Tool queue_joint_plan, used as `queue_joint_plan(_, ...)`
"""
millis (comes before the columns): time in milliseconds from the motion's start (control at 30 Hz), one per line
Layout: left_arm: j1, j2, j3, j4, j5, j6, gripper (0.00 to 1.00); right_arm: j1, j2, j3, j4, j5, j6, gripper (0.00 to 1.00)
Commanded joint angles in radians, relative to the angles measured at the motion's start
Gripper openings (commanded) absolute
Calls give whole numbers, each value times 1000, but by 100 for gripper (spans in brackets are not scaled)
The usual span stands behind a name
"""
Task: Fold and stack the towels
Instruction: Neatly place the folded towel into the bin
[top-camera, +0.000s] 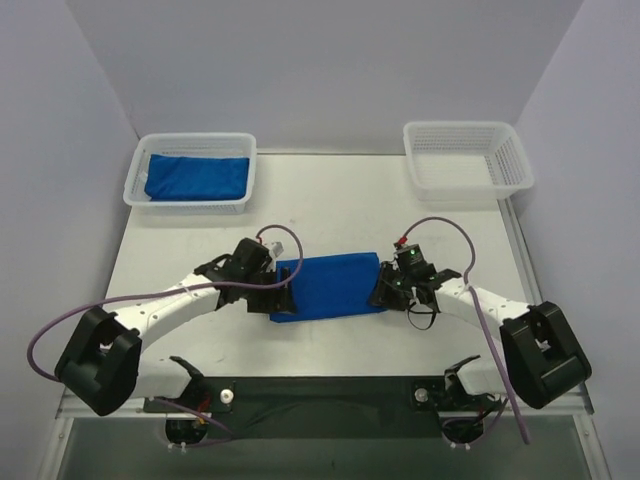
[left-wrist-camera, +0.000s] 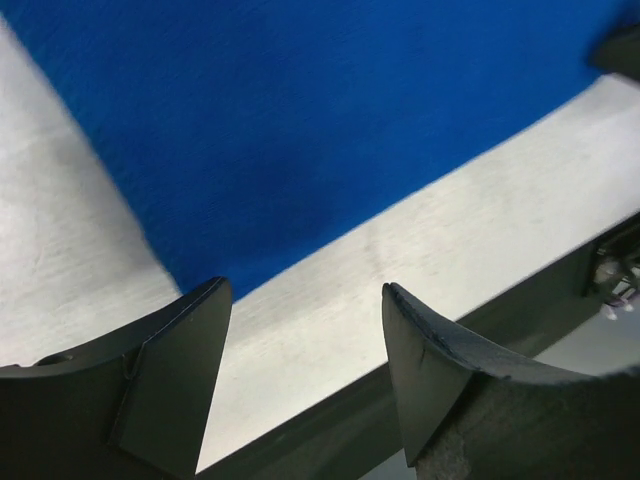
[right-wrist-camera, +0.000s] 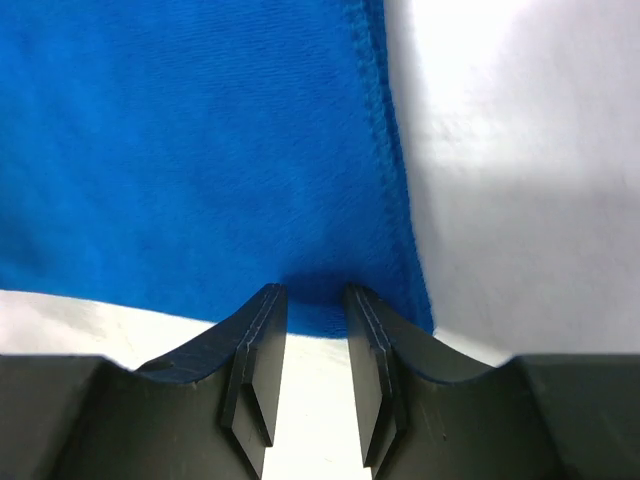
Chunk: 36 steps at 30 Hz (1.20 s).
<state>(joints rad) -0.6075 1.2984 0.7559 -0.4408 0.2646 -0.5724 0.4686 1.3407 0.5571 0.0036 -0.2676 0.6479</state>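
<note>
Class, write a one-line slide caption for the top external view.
Left gripper and right gripper flank a folded blue towel mid-table; a second towel lies in the left basket.

White arms (top-camera: 160, 303), black joints (top-camera: 100, 360) and curved black claws (left-wrist-camera: 302, 290), purple cables (top-camera: 70, 315).

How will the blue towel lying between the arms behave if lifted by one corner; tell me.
Probably floppy: the towel lies flat and limp, so it would likely drape and sag. Likely light, being thin cloth. Its woven surface and stitched hem suggest it grips rather than slips.
</note>
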Motion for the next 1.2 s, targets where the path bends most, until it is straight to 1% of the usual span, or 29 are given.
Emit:
queue_joint_plan(0, -14, 4, -81, 68, -34, -78, 72, -31, -55, -60, -11, 70, 32, 33)
queue_joint_plan(100, -43, 21, -124, 128, -39, -145, 72, -85, -78, -118, -10, 96, 30, 33)
queue_joint_plan(133, -63, 27, -124, 132, -38, -155, 72, -131, -98, -140, -10, 97, 27, 33)
queue_joint_plan(200, -81, 27, -113, 116, -60, -167, 72, -168, -123, -149, -22, 97, 7, 34)
queue_joint_plan(233, -86, 19, -90, 105, -70, -179, 72, -177, -150, -143, -34, 105, -31, 33)
queue_joint_plan(300, -90, -33, -63, 70, -119, -194, 76, -177, -173, -102, -83, 122, -76, 34)
queue_joint_plan(367, -89, -91, -1, 31, -163, -198, 80, -156, -210, -56, -118, 120, -138, 34)
queue_joint_plan(400, -86, -108, 19, -22, -215, -193, 82, -139, -221, -40, -128, 126, -161, 37)
queue_joint_plan(433, -80, -123, 40, -45, -232, -190, 83, -116, -239, -20, -139, 136, -180, 38)
queue_joint_plan(467, -72, -149, 66, -67, -246, -190, 84, -57, -245, 1, -177, 148, -218, 39)
queue_joint_plan(533, -9, -175, 62, -105, -251, -201, 97, 25, -249, 70, -201, 175, -263, 49)
queue_joint_plan(567, 32, -203, 34, -105, -236, -204, 98, 109, -245, 88, -218, 188, -298, 56)
queue_joint_plan(600, 113, -218, 13, -104, -220, -205, 97, 149, -238, 130, -224, 197, -324, 61)
queue_joint_plan(633, 165, -232, -4, -104, -179, -199, 97, 191, -212, 148, -228, 224, -346, 64)
queue_joint_plan(667, 210, -258, -18, -102, -159, -187, 97, 244, -192, 171, -240, 247, -365, 71)
queue_joint_plan(700, 250, -275, -41, -104, -142, -150, 97, 331, -169, 193, -247, 263, -405, 74)
queue_joint_plan(733, 328, -303, -50, -107, -116, -136, 97, 379, -110, 240, -251, 310, -425, 76)
queue_joint_plan(767, 357, -315, -58, -114, -108, -126, 97, 418, -74, 266, -263, 327, -441, 80)
queue_joint_plan(800, 391, -326, -72, -131, -99, -106, 98, 495, -37, 292, -269, 343, -462, 82)
queue_joint_plan(833, 438, -339, -76, -142, -88, -97, 97, 528, 39, 353, -277, 349, -478, 82)
queue_joint_plan(900, 478, -344, -85, -170, -70, -48, 97, 594, 115, 421, -300, 379, -505, 83)
queue_joint_plan(933, 500, -347, -89, -182, -67, -31, 97, 652, 185, 482, -307, 387, -546, 82)
queue_joint_plan(1033, 505, -352, -107, -219, -84, -14, 97, 734, 308, 566, -336, 435, -593, 78)
queue_joint_plan(1067, 506, -353, -115, -226, -84, -15, 98, 742, 334, 605, -343, 433, -594, 76)
queue_joint_plan(1167, 508, -373, -133, -230, -80, -23, 97, 760, 403, 645, -346, 447, -602, 71)
